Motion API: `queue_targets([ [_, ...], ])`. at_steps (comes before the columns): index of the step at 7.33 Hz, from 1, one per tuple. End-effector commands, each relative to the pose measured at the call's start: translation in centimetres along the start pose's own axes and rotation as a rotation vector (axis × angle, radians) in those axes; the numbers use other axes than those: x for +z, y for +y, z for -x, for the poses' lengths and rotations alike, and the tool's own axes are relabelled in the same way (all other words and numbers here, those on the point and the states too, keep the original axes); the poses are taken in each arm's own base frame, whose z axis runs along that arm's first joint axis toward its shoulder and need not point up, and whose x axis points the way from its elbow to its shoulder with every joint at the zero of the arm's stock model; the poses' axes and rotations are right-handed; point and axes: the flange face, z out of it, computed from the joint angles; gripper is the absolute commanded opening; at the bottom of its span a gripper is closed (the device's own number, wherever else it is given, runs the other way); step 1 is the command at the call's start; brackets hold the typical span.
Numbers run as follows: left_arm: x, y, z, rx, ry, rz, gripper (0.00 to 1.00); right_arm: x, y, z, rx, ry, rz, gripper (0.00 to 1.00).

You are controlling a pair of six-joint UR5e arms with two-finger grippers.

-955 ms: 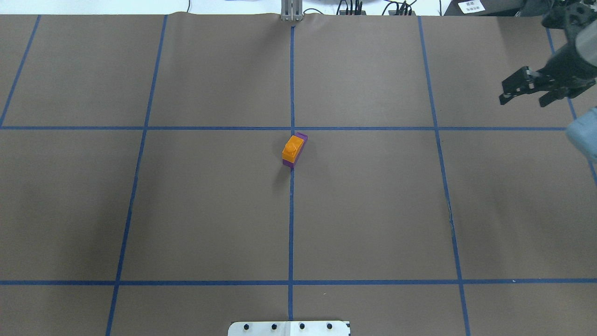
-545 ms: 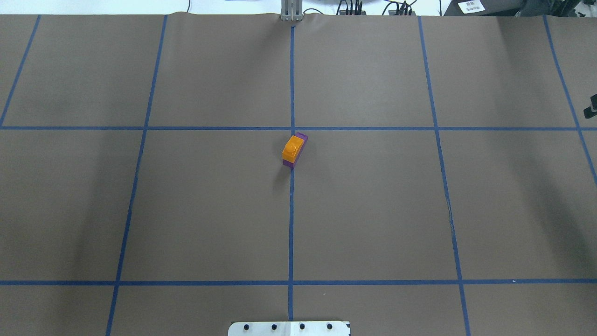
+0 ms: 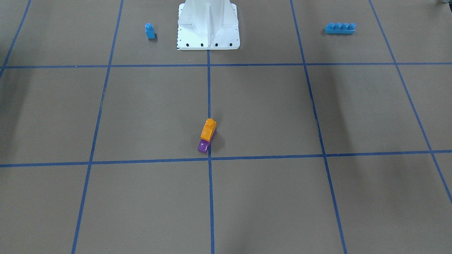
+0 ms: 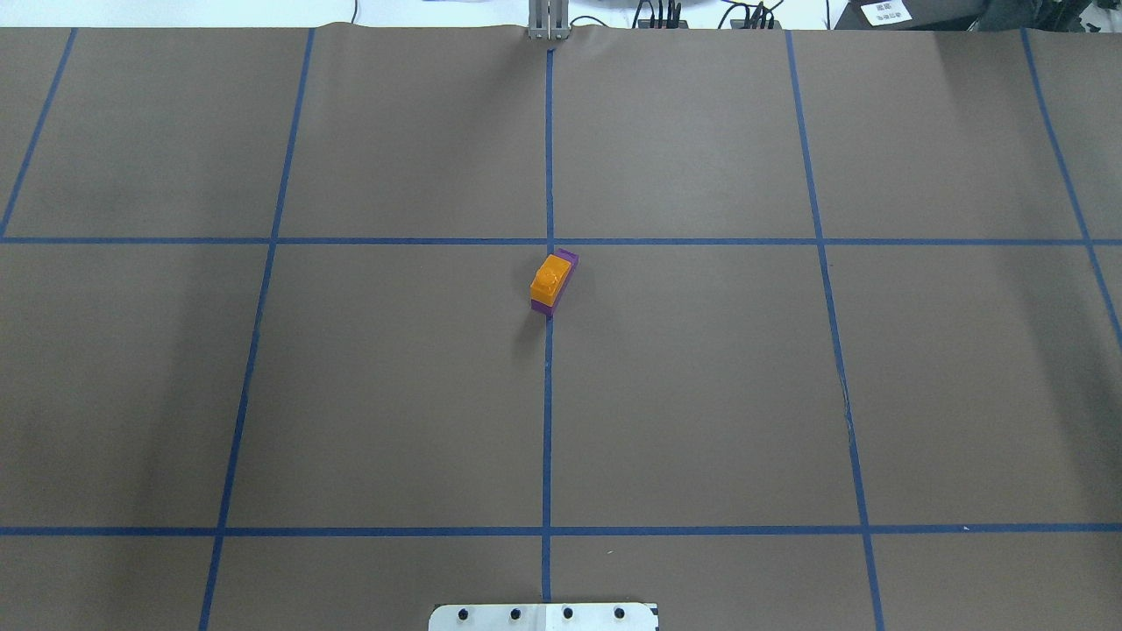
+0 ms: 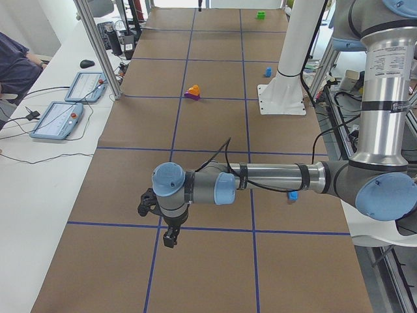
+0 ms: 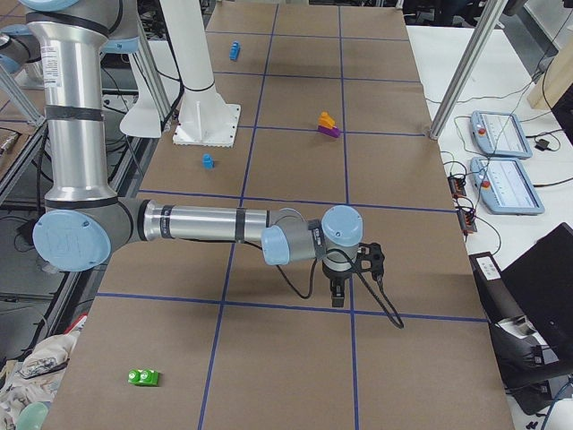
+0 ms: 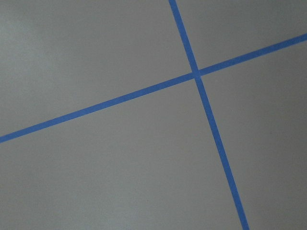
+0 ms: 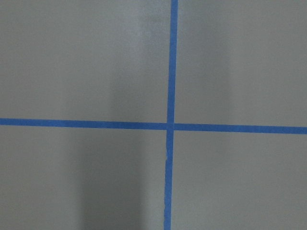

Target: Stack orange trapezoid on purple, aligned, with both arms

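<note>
The orange trapezoid (image 4: 550, 277) sits on the purple brick (image 4: 570, 257) at the table's middle, next to the centre tape line. In the front-facing view the orange trapezoid (image 3: 208, 130) covers the purple brick's far part, and the purple brick's near end (image 3: 203, 146) sticks out past it. Neither gripper touches the stack. My left gripper (image 5: 159, 222) shows only in the exterior left view, high over the mat, far from the bricks. My right gripper (image 6: 354, 276) shows only in the exterior right view, likewise far off. The left one is open; I cannot tell whether the right one is open or shut.
A small blue single-stud brick (image 3: 150, 30) and a long blue four-stud brick (image 3: 340, 28) flank the white pedestal (image 3: 208, 24). A green brick (image 6: 143, 377) lies near the right end. Tablets (image 5: 58, 120) lie on the side bench.
My right gripper has drawn back out of the overhead view past its right edge. The orange-on-purple stack has not moved.
</note>
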Motion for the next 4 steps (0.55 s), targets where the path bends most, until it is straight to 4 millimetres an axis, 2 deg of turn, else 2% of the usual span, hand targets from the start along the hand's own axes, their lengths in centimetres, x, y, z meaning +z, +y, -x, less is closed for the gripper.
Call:
queue_targets([
  [1,-0.3,-0.2,-0.3,-0.054,-0.003,-0.007,1.00,-1.9,0.0,-0.8,0.070,-0.043,0.026,1.00],
  [2,-0.3,-0.3,-0.4,-0.054,-0.003,-0.007,1.00,-3.5,0.4,0.6,0.089,-0.038,0.039,1.00],
  [3,-0.4,-0.4,-0.4,-0.051,-0.003,-0.008,1.00,-4.3,1.0,1.3,0.107,-0.024,0.060,1.00],
  [4,-0.5,-0.5,-0.5,-0.048,-0.004,-0.011,1.00,-3.9,1.4,0.8,0.096,-0.007,0.067,1.00],
])
